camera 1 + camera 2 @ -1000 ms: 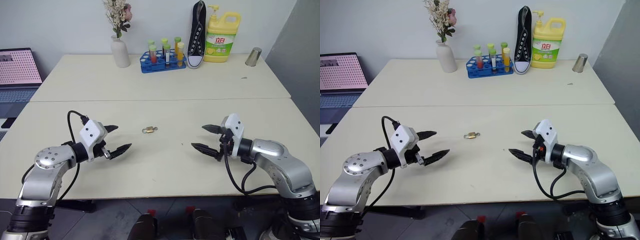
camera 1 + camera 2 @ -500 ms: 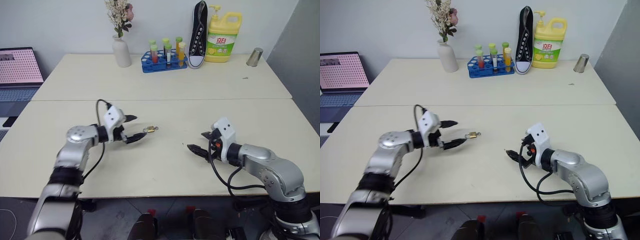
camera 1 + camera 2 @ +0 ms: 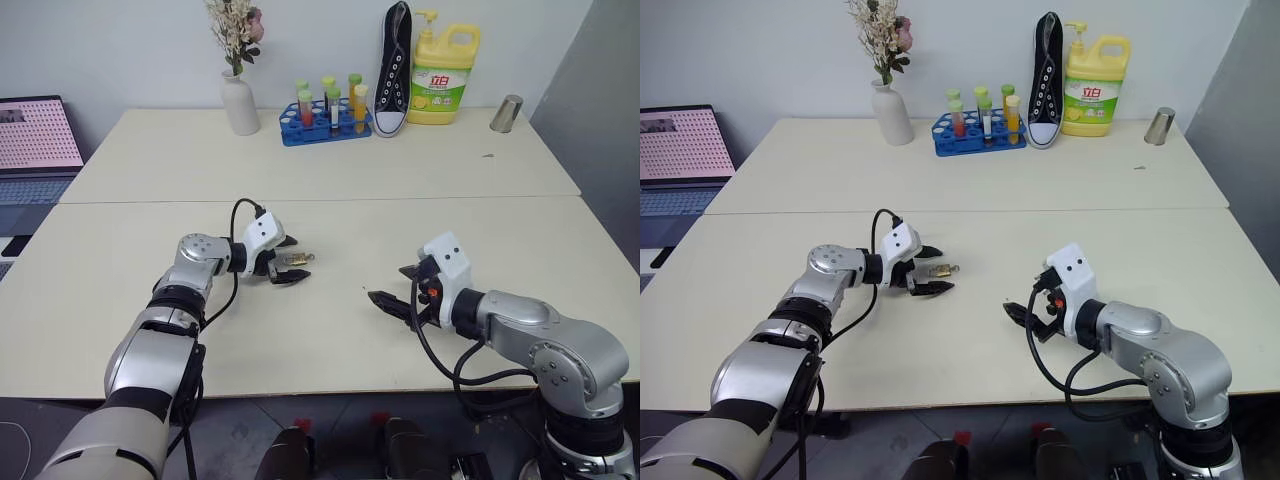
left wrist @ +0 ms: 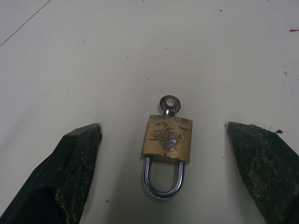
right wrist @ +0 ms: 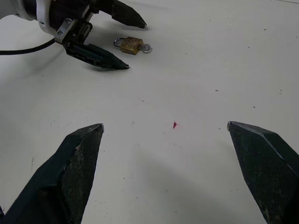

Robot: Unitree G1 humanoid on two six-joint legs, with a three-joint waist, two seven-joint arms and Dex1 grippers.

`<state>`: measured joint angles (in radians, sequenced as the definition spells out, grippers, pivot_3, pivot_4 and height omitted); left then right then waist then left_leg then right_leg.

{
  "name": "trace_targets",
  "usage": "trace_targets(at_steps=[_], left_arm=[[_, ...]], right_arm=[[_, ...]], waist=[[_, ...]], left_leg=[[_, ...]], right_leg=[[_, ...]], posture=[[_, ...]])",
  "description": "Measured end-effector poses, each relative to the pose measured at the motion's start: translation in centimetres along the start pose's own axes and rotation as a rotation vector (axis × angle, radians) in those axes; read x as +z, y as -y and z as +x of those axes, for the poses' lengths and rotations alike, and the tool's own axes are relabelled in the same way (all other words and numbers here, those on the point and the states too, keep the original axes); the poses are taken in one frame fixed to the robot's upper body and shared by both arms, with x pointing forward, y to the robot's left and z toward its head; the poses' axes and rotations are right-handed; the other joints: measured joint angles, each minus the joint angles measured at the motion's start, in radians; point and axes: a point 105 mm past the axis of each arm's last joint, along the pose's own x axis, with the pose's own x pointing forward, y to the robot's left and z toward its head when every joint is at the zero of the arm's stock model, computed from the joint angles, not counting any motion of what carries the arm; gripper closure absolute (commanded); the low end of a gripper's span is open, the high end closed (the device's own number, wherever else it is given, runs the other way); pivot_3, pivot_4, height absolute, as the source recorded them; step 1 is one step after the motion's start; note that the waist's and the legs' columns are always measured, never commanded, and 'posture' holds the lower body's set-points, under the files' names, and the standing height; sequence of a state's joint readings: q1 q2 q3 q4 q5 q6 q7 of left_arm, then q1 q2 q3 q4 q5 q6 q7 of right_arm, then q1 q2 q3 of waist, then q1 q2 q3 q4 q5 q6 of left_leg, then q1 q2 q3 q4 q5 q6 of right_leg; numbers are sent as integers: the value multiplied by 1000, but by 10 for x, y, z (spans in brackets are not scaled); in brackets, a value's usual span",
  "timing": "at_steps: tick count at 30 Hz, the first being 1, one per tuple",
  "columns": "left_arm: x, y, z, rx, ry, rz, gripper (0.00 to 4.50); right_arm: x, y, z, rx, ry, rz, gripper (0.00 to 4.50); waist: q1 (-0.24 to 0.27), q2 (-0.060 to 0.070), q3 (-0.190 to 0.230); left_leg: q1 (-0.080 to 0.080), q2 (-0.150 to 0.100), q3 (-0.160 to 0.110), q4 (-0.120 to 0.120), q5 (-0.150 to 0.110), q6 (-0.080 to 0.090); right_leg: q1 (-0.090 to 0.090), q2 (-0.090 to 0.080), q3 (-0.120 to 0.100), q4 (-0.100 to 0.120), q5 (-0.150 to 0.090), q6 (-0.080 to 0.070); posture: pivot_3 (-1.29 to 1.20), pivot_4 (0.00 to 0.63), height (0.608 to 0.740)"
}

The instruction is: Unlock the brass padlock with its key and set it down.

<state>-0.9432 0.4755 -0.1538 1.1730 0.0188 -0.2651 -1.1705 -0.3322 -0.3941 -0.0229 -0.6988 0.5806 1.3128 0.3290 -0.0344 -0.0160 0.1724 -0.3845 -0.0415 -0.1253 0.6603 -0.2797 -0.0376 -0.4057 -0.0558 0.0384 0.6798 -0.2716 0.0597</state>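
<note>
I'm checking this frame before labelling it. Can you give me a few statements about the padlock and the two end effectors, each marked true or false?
1. The brass padlock lies flat on the table. True.
2. The left end effector has closed on the padlock. False: its fingers stand open on either side of it, not touching it.
3. A key sits in the padlock's body. True.
4. The right end effector holds the key. False: it is open, holds nothing, and is well apart from the padlock.
5. The shackle has swung out of the body. False: both legs are seated.
</note>
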Motion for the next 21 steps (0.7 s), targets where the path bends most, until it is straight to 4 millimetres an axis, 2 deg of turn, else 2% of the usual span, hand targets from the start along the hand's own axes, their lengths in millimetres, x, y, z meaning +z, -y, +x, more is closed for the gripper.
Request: trace_targets(at_steps=[9, 16, 21], left_arm=[[-5, 1, -3, -54, -93, -7, 3466], [-9, 3, -8, -68, -114, 31, 3536], [-8, 19, -11, -89, -12, 172, 3536]], right_arm=[[1, 1, -5, -1, 2, 21, 0], [7, 1, -7, 16, 22, 9, 0], [10, 0, -12, 45, 47, -55, 0]], waist=[[-10, 0, -2], [-25, 1, -8], [-23, 1, -8]], left_leg=[[3, 1, -1, 0, 0, 0], [3, 1, -1, -1, 0, 0], [2, 1, -1, -1, 0, 0]], right_leg=[[1, 1, 0, 1, 0, 0], [2, 2, 0, 1, 0, 0], [1, 0, 1, 0, 0, 0]], posture=[[0, 150, 740], [0, 150, 740], [0, 150, 740]])
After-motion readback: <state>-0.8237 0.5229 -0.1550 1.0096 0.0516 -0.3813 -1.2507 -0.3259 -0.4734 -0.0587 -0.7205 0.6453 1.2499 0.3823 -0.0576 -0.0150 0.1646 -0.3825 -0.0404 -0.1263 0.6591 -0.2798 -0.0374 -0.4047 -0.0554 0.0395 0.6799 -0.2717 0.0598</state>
